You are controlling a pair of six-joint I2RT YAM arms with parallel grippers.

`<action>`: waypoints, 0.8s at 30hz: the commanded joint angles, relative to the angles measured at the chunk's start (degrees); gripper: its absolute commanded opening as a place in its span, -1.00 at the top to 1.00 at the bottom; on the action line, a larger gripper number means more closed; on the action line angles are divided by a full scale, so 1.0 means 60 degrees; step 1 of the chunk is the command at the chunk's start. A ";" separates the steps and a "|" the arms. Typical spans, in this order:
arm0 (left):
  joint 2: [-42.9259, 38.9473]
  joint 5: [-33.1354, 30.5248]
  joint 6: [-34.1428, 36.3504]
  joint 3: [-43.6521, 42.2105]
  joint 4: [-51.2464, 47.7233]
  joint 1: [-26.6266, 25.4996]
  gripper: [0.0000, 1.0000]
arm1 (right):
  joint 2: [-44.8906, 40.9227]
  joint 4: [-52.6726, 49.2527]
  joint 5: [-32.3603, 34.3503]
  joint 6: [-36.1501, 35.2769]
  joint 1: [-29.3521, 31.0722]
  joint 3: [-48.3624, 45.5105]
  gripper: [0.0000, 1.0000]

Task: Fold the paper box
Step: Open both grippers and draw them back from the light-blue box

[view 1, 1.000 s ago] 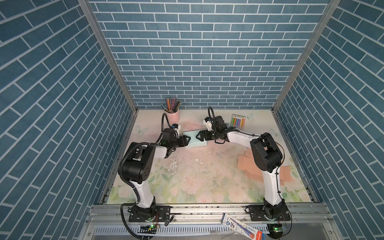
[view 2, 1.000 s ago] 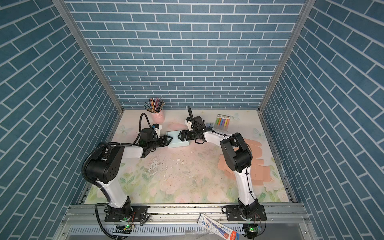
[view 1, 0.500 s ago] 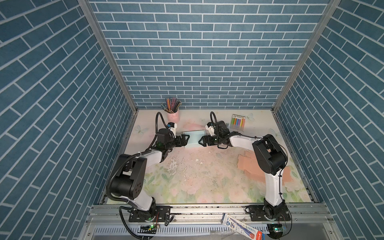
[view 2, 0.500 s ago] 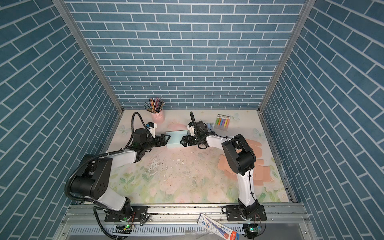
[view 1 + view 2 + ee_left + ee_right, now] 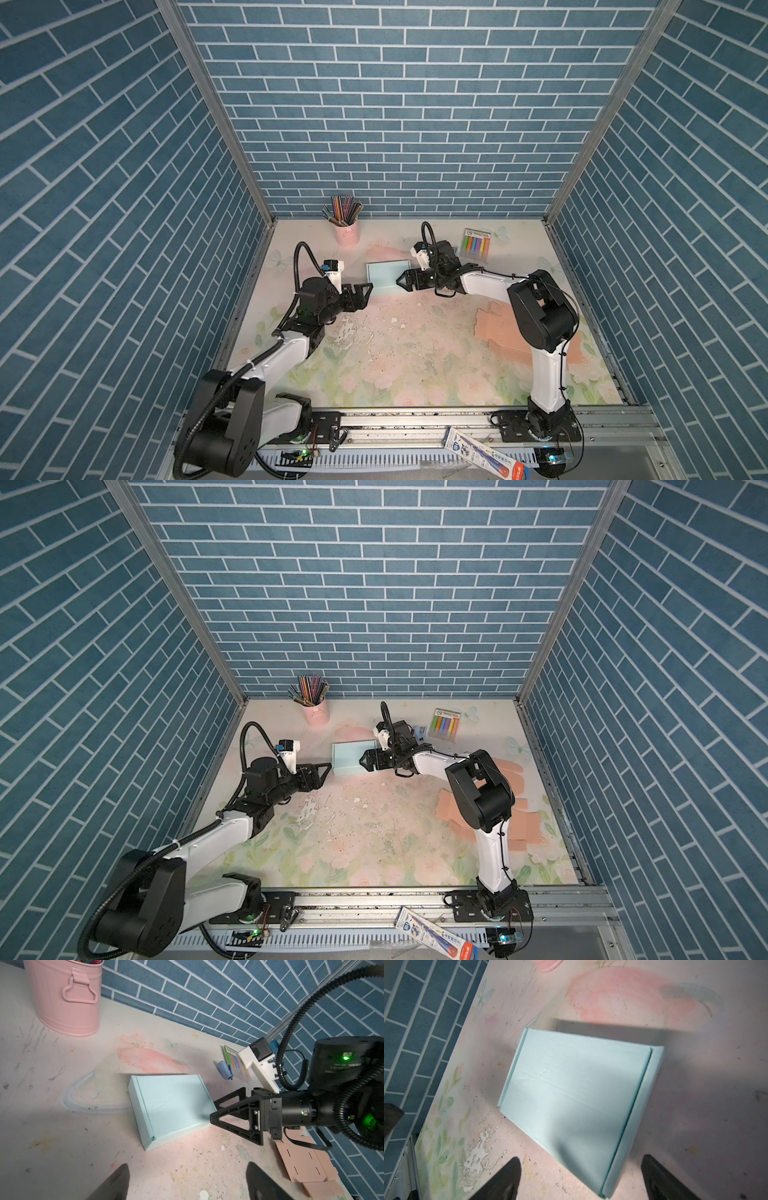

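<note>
The pale blue paper box (image 5: 388, 277) lay closed, apparently finished. Left gripper (image 5: 365, 296) and right gripper (image 5: 401, 281) flanked it, fingers wide, empty; retreat seemed next.

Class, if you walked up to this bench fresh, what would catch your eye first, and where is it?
A closed pale blue paper box lies flat toward the back, between the open left tool and open right tool, neither gripping it. A pink metal bucket of coloured pencils stands behind it; flat salmon cardboard sheets lie at the right.
</note>
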 commanded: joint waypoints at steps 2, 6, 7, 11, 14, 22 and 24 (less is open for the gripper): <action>-0.0614 -0.0153 -0.0104 -0.0023 -0.0233 -0.0173 -0.76 | 0.0075 0.0125 -0.0136 0.0163 0.0143 0.0360 -0.81; -0.0913 -0.0332 -0.0075 -0.0069 -0.0466 -0.0204 -0.77 | 0.0216 0.0123 -0.0177 0.0241 0.0257 0.0581 -0.80; -0.0987 -0.0377 -0.0082 -0.0128 -0.0460 -0.0193 -0.76 | 0.0259 0.0100 -0.0176 0.0263 0.0297 0.0652 -0.80; -0.1113 -0.0434 -0.0148 -0.0332 -0.0460 -0.0203 -0.76 | 0.0402 0.0074 -0.0202 0.0304 0.0410 0.0846 -0.80; -0.1219 -0.0466 -0.0150 -0.0418 -0.0552 -0.0194 -0.76 | 0.0491 0.0051 -0.0216 0.0329 0.0439 0.0942 -0.80; -0.1454 -0.0614 -0.0035 -0.0328 -0.0914 -0.0187 -0.77 | 0.0217 0.0176 -0.0180 0.0365 0.0437 0.0828 -0.79; -0.1411 -0.0615 -0.0085 -0.0367 -0.0838 -0.0222 -0.77 | 0.0131 0.0194 -0.0188 0.0372 0.0440 0.0826 -0.79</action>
